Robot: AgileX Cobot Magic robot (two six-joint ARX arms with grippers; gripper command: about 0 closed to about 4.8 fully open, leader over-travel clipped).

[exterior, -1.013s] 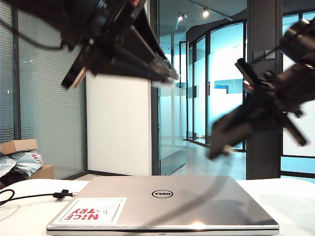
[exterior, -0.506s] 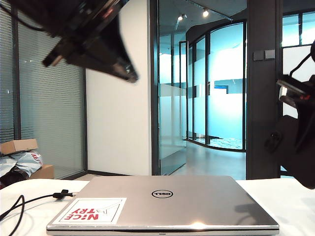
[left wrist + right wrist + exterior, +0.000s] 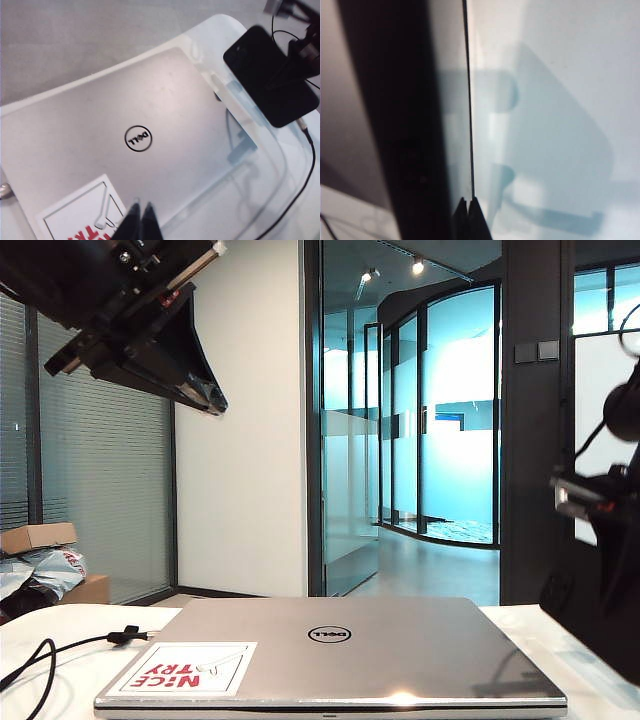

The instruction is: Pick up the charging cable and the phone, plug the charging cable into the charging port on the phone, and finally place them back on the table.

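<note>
- One broad white counter (image 3: 530,625) carries a closed silver Dell laptop (image 3: 330,650).
- Left tool (image 3: 215,400) hangs high over the counter's left side, its tips pressed together on nothing (image 3: 141,220).
- Right tool (image 3: 468,212) is low by the laptop's right edge, narrow, and seems to pinch the flat matte-black rectangular phone (image 3: 270,75); I cannot tell whether the phone touches the counter.
- Thin black charging cable (image 3: 45,655) is plugged into the phone's end, right of the laptop, free of both tools.

Blk phone (image 3: 270,75), blk cable (image 3: 60,645), silver laptop (image 3: 330,650) w/ red-lettered white sticker (image 3: 185,668), white table (image 3: 60,675).
</note>
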